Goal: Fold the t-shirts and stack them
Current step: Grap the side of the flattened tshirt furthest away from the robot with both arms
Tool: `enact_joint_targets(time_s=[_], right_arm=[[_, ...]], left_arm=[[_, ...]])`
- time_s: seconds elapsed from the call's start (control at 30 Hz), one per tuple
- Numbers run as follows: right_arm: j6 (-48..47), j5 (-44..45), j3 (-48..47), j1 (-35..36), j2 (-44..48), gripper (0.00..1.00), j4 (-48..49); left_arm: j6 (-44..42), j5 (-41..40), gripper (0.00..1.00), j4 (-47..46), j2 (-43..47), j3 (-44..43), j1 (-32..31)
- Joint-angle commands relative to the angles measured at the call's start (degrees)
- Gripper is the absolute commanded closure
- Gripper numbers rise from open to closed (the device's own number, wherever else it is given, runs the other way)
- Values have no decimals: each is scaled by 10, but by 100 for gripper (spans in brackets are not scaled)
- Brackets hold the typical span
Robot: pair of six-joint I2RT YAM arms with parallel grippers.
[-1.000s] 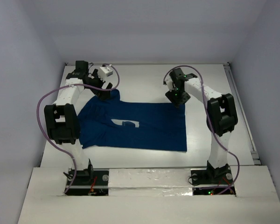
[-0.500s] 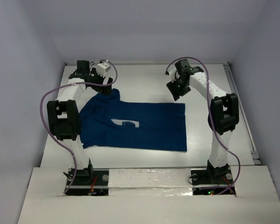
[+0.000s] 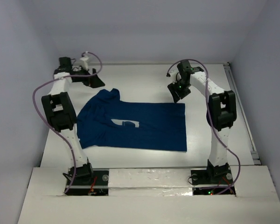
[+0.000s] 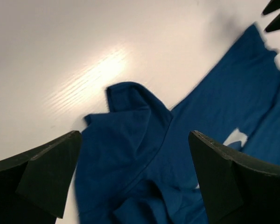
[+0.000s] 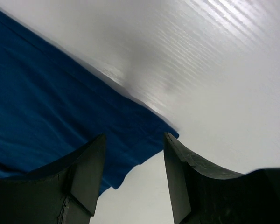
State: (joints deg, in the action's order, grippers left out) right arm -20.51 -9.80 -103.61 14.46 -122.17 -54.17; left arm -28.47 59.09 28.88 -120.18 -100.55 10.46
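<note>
**Spotter:** Where the white table (image 3: 144, 74) shows in your top view, you have the navy t-shirt (image 3: 149, 128) lying spread across its middle, with the pale graphic (image 3: 126, 123) facing up.

**Second:** You can see it isn't all flat, though. One sleeve (image 4: 130, 100) is bunched and folded over at the end nearest the table's far left corner.

**Spotter:** Your left gripper (image 4: 134, 135) hangs by that far left corner, just beyond the bunched sleeve. Its fingers are spread wide with nothing between them, and it is clear of the cloth.

**Second:** Your right gripper (image 5: 134, 136) sits toward the far edge, right of the middle, over the shirt's far right corner. Its fingers stand apart too and grip nothing. In your right wrist view the blue corner lies on the table below the gap.
</note>
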Motion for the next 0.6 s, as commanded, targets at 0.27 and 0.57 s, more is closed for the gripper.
enact_joint_targets(time_s=[0.27,0.57], right_arm=[[26,-49,22,-1,162,44,115],[22,-30,-16,-1,71,44,40]], left_arm=[[189,-295,1,-475,427,281,-4],[144,-229,20,-169,189,57,-4]])
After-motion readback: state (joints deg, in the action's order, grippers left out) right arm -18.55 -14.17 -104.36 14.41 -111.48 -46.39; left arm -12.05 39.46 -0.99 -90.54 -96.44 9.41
